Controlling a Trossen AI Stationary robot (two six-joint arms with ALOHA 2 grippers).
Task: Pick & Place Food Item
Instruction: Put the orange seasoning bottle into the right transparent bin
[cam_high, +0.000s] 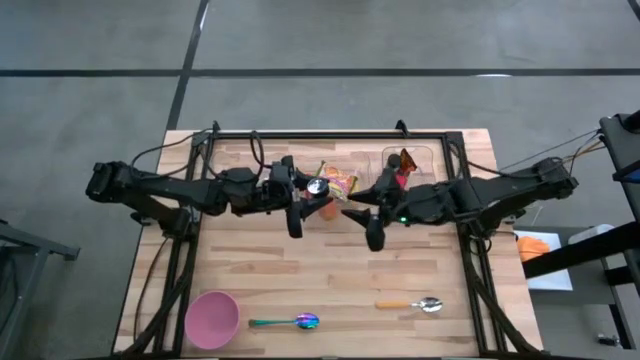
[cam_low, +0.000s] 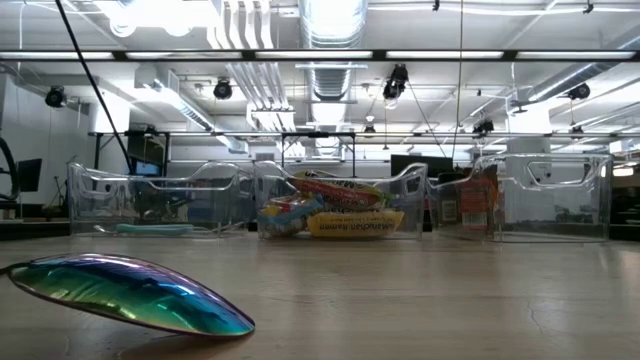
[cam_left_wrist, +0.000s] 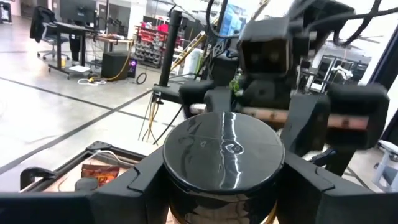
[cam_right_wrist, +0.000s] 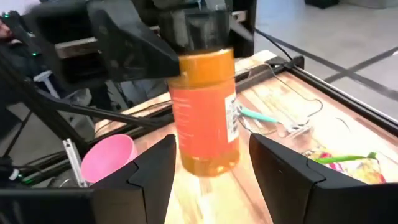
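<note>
A clear bottle of orange liquid (cam_right_wrist: 205, 112) with a black cap (cam_left_wrist: 224, 149) hangs upright above the middle of the table, held by my left gripper (cam_high: 312, 196), which reaches in level from the table's left. My right gripper (cam_right_wrist: 208, 165) comes from the table's right and is open. Its two fingers (cam_right_wrist: 155, 174) point at the bottle's lower end without holding it. In the high view the bottle (cam_high: 326, 206) lies between the two grippers, with my right gripper (cam_high: 355, 215) just to its right. Neither gripper shows in the low view. My left gripper pinches the bottle at its black cap (cam_left_wrist: 183, 186), one finger (cam_left_wrist: 124, 193) on each side. The fingers come in level from the table's left. The bottle hangs upright below the cap, lifted clear of the table.
Clear bins (cam_low: 330, 190) along the far edge hold snack packets (cam_high: 340, 180). Near the front edge lie a pink bowl (cam_high: 212, 318), an iridescent spoon (cam_high: 290, 322) and a wooden-handled spoon (cam_high: 410, 304). Bare wood (cam_high: 330, 270) lies between them and the arms.
</note>
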